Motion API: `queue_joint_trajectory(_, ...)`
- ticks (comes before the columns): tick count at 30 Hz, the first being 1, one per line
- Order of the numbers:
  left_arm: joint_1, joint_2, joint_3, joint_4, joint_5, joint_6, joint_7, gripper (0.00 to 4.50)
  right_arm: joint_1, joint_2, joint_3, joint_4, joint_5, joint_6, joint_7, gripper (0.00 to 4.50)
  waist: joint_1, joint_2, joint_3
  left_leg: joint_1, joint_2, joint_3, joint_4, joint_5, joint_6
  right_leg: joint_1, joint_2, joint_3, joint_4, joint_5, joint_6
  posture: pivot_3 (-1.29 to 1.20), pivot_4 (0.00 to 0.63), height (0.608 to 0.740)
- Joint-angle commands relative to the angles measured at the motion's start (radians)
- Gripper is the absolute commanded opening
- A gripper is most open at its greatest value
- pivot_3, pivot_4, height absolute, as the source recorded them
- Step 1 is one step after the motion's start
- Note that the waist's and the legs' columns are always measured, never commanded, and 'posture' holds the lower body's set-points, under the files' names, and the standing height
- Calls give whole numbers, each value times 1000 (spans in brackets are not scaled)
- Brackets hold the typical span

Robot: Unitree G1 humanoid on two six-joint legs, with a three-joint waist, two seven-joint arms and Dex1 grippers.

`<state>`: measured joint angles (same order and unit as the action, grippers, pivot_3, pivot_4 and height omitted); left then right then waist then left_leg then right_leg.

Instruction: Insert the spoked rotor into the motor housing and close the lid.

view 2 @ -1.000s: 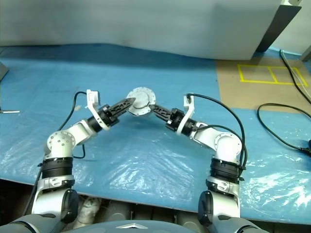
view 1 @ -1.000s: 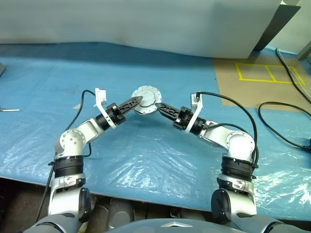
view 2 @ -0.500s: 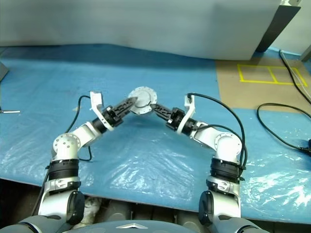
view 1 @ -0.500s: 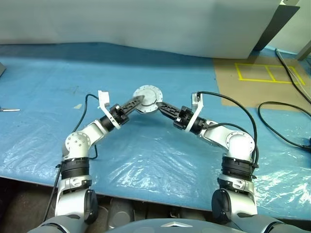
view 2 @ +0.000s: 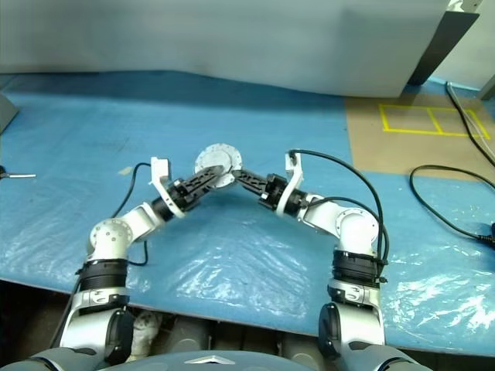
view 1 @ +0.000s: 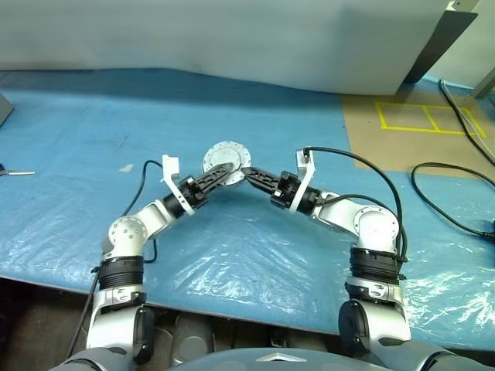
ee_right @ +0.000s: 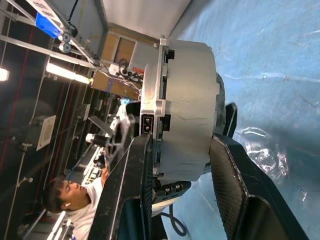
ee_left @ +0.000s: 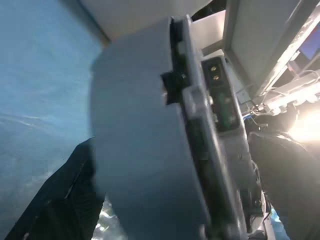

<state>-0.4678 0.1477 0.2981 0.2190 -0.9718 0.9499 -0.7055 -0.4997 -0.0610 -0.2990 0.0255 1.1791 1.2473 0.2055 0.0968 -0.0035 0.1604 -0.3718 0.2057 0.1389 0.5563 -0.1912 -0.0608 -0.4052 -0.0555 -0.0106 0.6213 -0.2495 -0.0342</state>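
Observation:
The motor housing (view 1: 223, 157), a round silver cup with a flanged rim, hangs above the blue sheet between my two grippers, its flat face turned up towards the head camera. My right gripper (view 1: 246, 171) comes in from the right and is shut across the housing's thickness; its wrist view has one black finger (ee_right: 135, 170) on the flange side and the other on the back of the housing (ee_right: 187, 100). My left gripper (view 1: 226, 171) reaches in from the left and stands open, its fingers (ee_left: 65, 200) straddling the housing (ee_left: 145, 150). I cannot make out the spoked rotor or the lid.
A blue plastic sheet (view 1: 232, 255) covers the work surface, with a pale board (view 1: 232, 39) along the back. A brown patch of the table top with yellow tape (view 1: 418, 116) and black cables (view 1: 456, 193) lie at the right. A small tool (view 1: 15, 172) lies at the far left. A person (ee_right: 60, 200) appears beyond the right gripper.
My left elbow has swung in towards the middle and the forearm now lies lower. The housing stays in the right gripper. The camera has shifted slightly.

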Motion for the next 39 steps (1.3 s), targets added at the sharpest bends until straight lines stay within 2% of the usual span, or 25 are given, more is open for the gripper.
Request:
queue_joint_trajectory(1, -33, -13, 15, 11, -5, -36, 9, 4476, -36, 3, -3, -38, 52, -20, 35, 1308, -1, 0, 0, 0, 0, 0, 0, 0, 0, 0, 0, 0, 0, 0, 0, 0, 150, 740)
queue_joint_trajectory(3, -37, -20, 22, 17, -9, -43, 17, 4476, -35, 2, -2, -38, 54, -20, 33, 1308, -1, 0, 0, 0, 0, 0, 0, 0, 0, 0, 0, 0, 0, 0, 0, 0, 150, 740)
queue_joint_trajectory(7, -46, -24, 29, 30, -12, -47, 34, 3276, -34, 4, -6, -33, 60, -22, 28, 1308, -1, 0, 0, 0, 0, 0, 1, 0, 0, 0, 0, 0, 0, 0, 0, 0, 150, 740)
queue_joint_trajectory(9, -49, -24, 26, 32, -6, -49, 49, 2956, -34, 6, -6, -29, 61, -23, 27, 1308, 0, 0, 0, -1, 0, -1, 1, 0, 0, 0, 0, 0, 0, 0, 0, 0, 150, 740)
queue_joint_trajectory(22, -44, -27, 5, -16, -12, -50, 64, 2873, -32, -2, 46, -56, -22, -85, 34, 1308, -1, 0, 0, -2, 0, -2, 2, 0, 0, 0, 0, -1, 0, 0, 0, 0, 150, 740)
queue_joint_trajectory(23, -45, -24, 5, -15, -8, -54, 67, 2852, -30, -3, 47, -58, -20, -87, 40, 2041, 0, 0, 0, -2, 0, -2, 2, 0, 0, 0, 0, -1, 0, 0, 0, 0, 150, 740)
queue_joint_trajectory(27, -46, -19, 5, -18, -5, -62, 68, 2493, -36, -2, 40, -36, 6, -66, 39, 3310, -1, 0, 0, -2, 0, -2, 2, 0, 0, 0, 0, -1, 0, 0, 0, 0, 150, 740)
queue_joint_trajectory(39, -47, 14, 60, -46, -11, -99, 94, 2493, -45, -4, 34, -13, 23, -53, 39, 3359, -2, 0, 0, -2, 0, -2, 2, 0, 0, 0, 0, -1, 0, 0, 0, 0, 150, 740)
